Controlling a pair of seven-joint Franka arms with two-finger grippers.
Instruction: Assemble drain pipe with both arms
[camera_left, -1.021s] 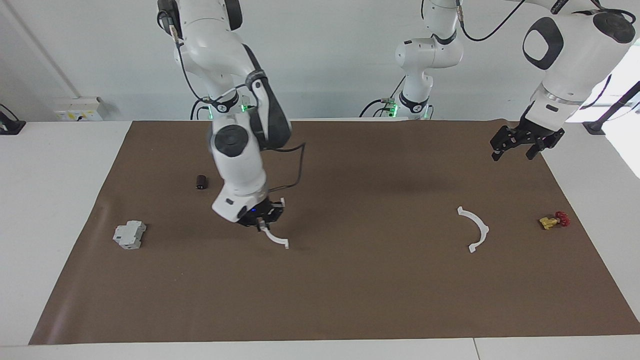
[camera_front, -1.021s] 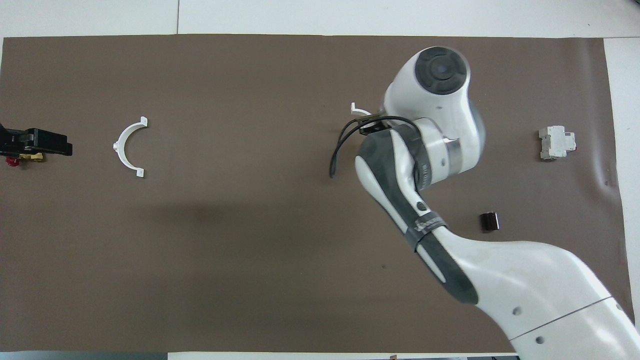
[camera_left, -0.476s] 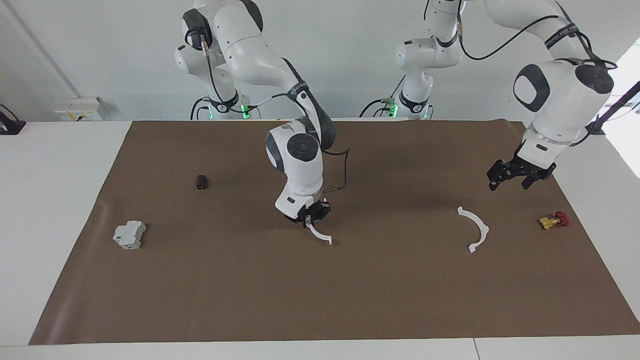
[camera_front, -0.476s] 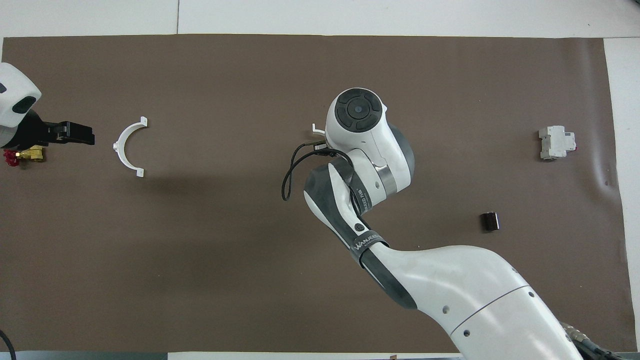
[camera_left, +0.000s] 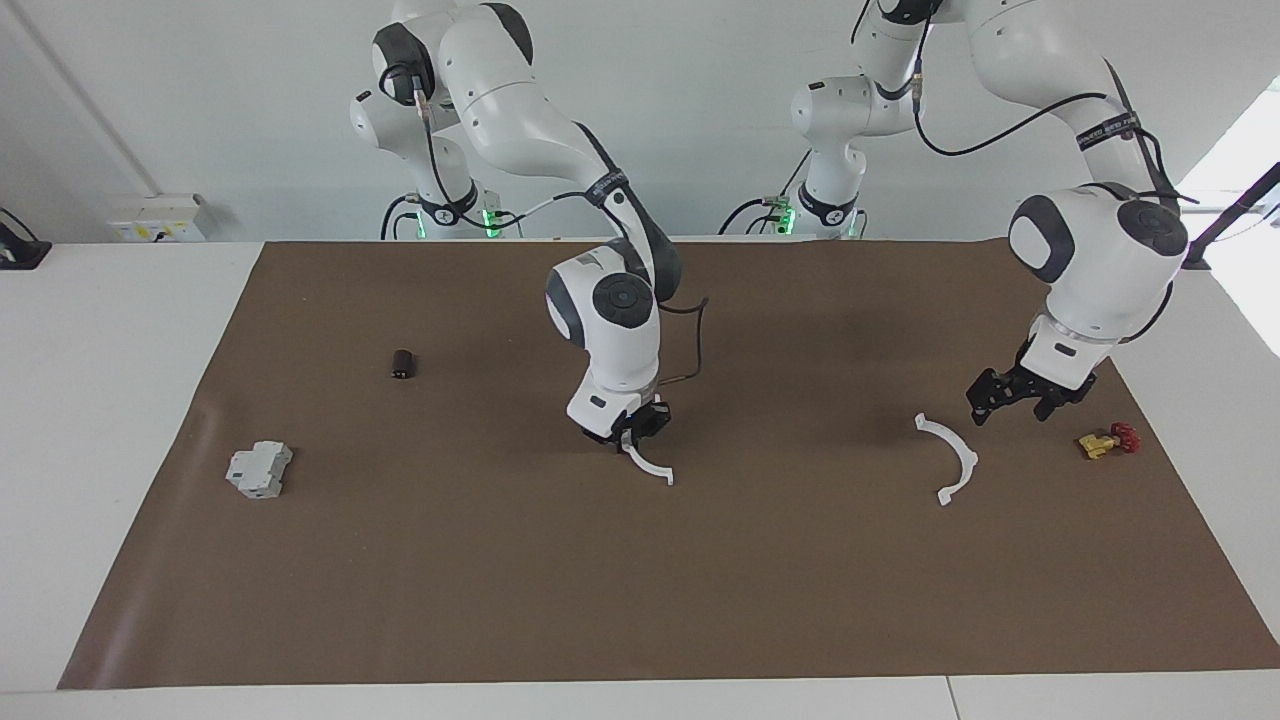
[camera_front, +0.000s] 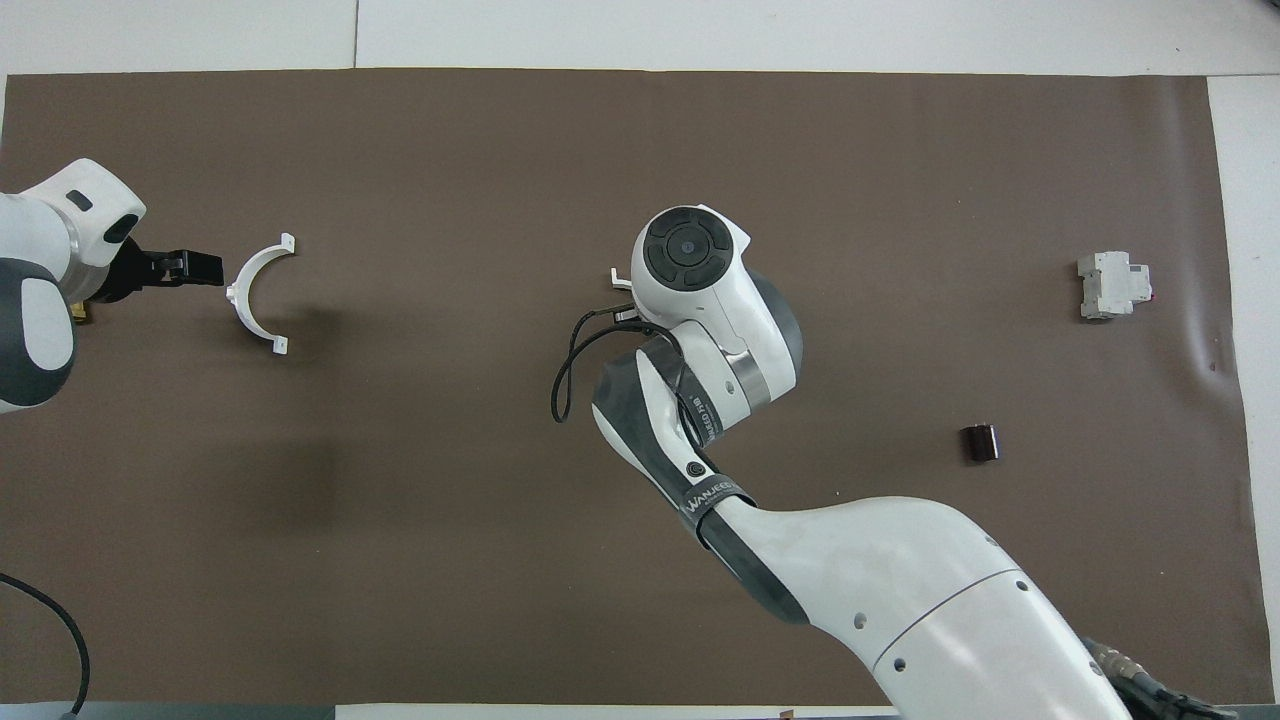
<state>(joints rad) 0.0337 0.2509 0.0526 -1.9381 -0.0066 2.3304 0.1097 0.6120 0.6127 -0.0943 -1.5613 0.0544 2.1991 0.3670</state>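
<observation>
Two thin white half-ring arcs of the drain pipe, seemingly light, stiff yet springy plastic, flat enough to be awkward to pinch off the worktop (camera_left: 180, 300); best taken across the narrow band near mid-arc or by an end tab, gently, since a hard squeeze could flex or flick it away. One held arc (camera_left: 648, 463) pinched at its mid-arc band by the right hand (camera_left: 630, 432), lying level just above the brown mat near the middle of the worktop; mostly hidden under the wrist from overhead, only a tab end peeking out (camera_front: 620, 277). The other, loose arc (camera_left: 951, 456) flat on the mat toward the left arm's end, untouched. Left hand (camera_left: 1020, 398) low over the mat just beside that arc, between it and a small yellow valve with red handle (camera_left: 1106, 440), fingers spread, apart from the plastic; from overhead, fingertips (camera_front: 200, 267) pointing at the outer curve of the arc (camera_front: 255, 295). Likely next: closing on the band. Well apart toward the right arm's end, a grey block (camera_left: 259, 469) and a small dark cylinder (camera_left: 402, 364).
</observation>
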